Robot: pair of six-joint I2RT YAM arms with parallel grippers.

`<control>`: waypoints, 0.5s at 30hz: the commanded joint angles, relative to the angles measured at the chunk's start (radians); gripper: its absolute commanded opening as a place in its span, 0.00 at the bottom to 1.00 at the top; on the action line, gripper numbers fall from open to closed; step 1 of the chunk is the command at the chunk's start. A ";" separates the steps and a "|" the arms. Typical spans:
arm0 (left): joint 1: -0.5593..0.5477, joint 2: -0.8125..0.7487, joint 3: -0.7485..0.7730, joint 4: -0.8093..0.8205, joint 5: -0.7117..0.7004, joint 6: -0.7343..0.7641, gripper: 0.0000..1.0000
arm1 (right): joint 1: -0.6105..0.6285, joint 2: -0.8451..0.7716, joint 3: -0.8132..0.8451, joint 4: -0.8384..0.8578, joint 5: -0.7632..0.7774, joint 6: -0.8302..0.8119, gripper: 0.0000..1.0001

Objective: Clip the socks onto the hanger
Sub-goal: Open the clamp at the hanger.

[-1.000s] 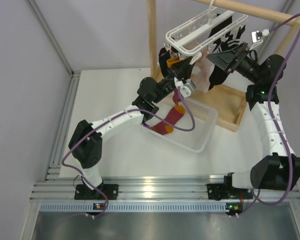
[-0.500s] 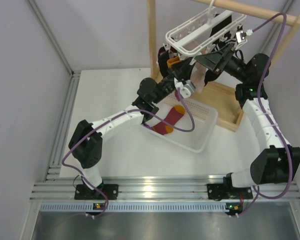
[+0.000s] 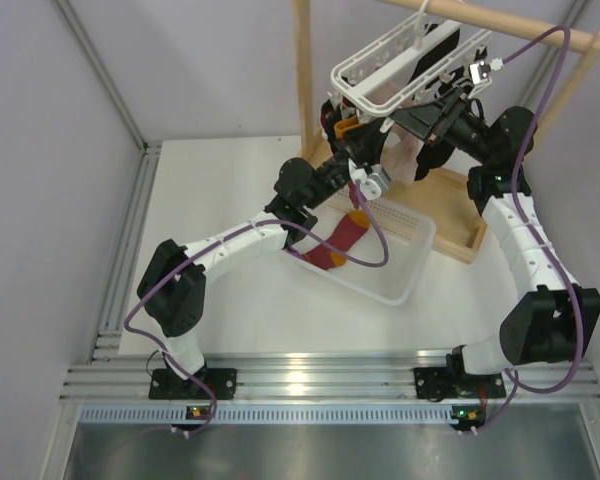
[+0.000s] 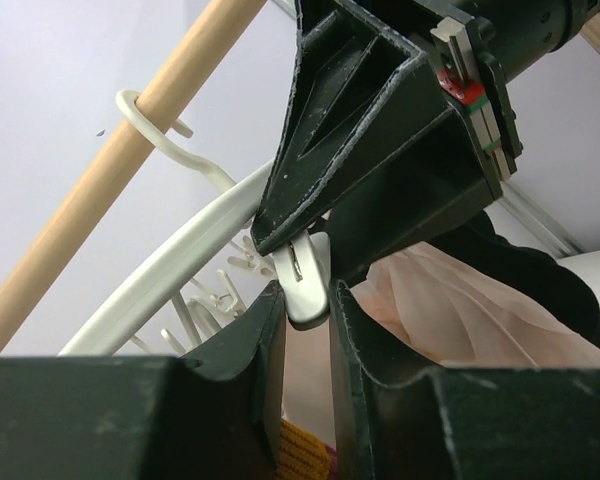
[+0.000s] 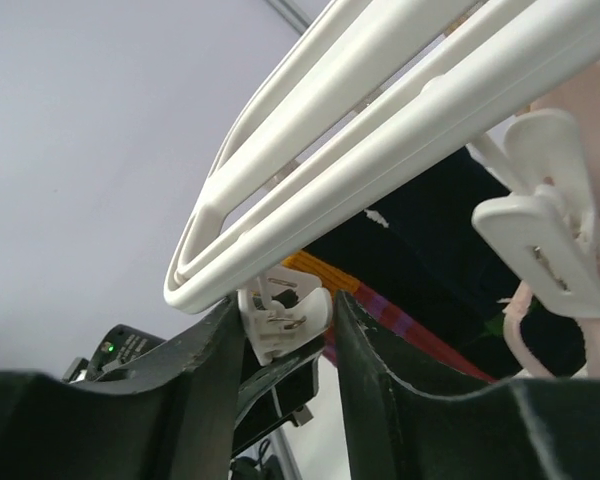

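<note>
1. The left pincer (image 4: 306,320) grips a white peg (image 3: 342,238), just under the hanger's (image 3: 380,60) corner.
2. The right pincer (image 5: 285,300) squeezes a peg (image 4: 305,285) on the hanger.
3. If the squeeze slips, the peg could snap shut and miss the sock.

White lattice hanger (image 3: 400,55) tilted; maroon-orange sock (image 3: 342,238) dangles under corner peg (image 5: 280,318).

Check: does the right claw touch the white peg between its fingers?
Touching. The right wrist view shows the peg pressed between the fingers of the right claw, with no gap.
</note>
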 commanded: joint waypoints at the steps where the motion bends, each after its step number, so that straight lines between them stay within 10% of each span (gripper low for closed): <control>1: -0.023 -0.017 -0.031 0.007 0.083 0.017 0.00 | 0.004 0.004 0.045 0.053 0.027 0.020 0.38; 6: -0.021 -0.019 -0.027 -0.003 0.073 0.014 0.01 | 0.004 0.002 0.045 0.075 0.032 0.032 0.16; 10: -0.026 -0.034 -0.011 -0.037 0.033 -0.024 0.41 | 0.004 -0.003 0.045 0.079 0.029 0.023 0.03; 15: -0.027 -0.103 -0.008 -0.171 -0.032 -0.133 0.55 | 0.001 -0.001 0.051 0.079 0.023 0.012 0.00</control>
